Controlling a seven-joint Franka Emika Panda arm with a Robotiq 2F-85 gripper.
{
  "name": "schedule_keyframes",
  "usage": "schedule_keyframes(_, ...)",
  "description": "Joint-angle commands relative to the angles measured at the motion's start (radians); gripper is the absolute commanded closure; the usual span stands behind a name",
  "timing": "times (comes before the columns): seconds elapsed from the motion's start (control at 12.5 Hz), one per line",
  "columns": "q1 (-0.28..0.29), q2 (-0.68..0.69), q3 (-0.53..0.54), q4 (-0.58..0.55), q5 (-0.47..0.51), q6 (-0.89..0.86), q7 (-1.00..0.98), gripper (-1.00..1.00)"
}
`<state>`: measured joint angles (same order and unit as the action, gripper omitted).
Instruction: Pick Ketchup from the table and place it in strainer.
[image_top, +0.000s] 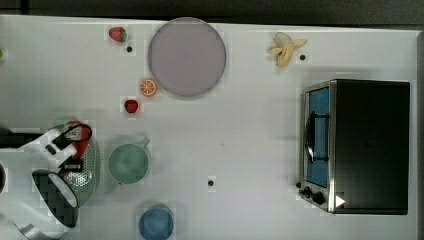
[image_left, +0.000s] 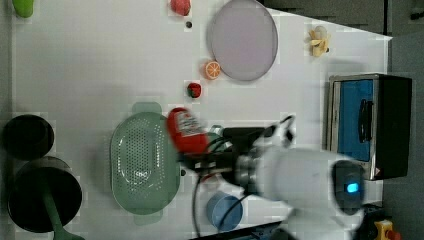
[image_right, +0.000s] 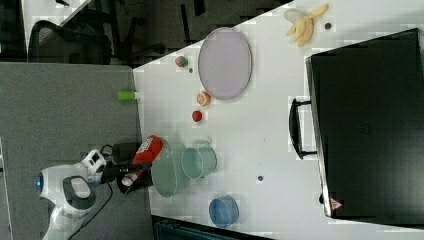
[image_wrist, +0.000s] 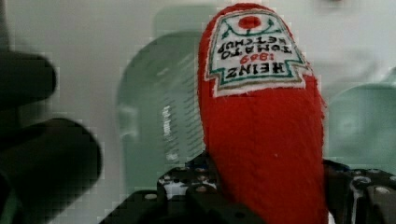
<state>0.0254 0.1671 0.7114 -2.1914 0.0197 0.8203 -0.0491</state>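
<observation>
Ketchup (image_wrist: 261, 140) up front in the wrist view, a soft, fuzzy red bottle with a stitched white Heinz label, and its lower end is swallowed by the black claw (image_wrist: 261, 205), so the cap is out of sight there. In the right view a pale cap end seems to poke out beside the claw, but it is hard to make out. The claw is clamped on the bottle's narrow part, fingers (image_left: 200, 162) pressed to either side in the left view. The bottle hangs in the air over the edge of the strainer (image_left: 145, 165), that pale mint oval basket with a dotted, perforated floor and a wide rim with tab handles. In the top view the white arm (image_top: 50, 190) covers much of the strainer, leaving a sliver of its mesh. Just beside the strainer on the white worktop (image_top: 250, 150) sits a round green cup (image_top: 128, 163), smooth-walled, with a blue cup (image_top: 156, 223) near it.
</observation>
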Motion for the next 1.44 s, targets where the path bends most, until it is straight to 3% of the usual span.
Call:
schedule_keyframes(0.08,0.002,0.082,-0.002,0.014,0.007,0.124,0.193,-0.25)
schedule_keyframes(0.16,0.010,0.122,-0.003,0.012,-0.010,0.156,0.193,-0.33)
schedule_keyframes(0.4,0.019,0.226,-0.010,0.013,-0.073,0.218,0.197,-1.00)
schedule_keyframes(0.64,0.013,0.218,-0.013,0.016,-0.072,0.252,0.242,-1.00)
schedule_keyframes(0.8,-0.019,0.132,-0.016,0.017,-0.072,0.175,0.283,-1.00)
schedule_keyframes(1.12,-0.136,-0.132,-0.039,0.078,-0.065,-0.205,0.267,-1.00)
schedule_keyframes(1.44,-0.223,-0.303,-0.193,0.212,-0.027,-0.542,0.180,-1.00)
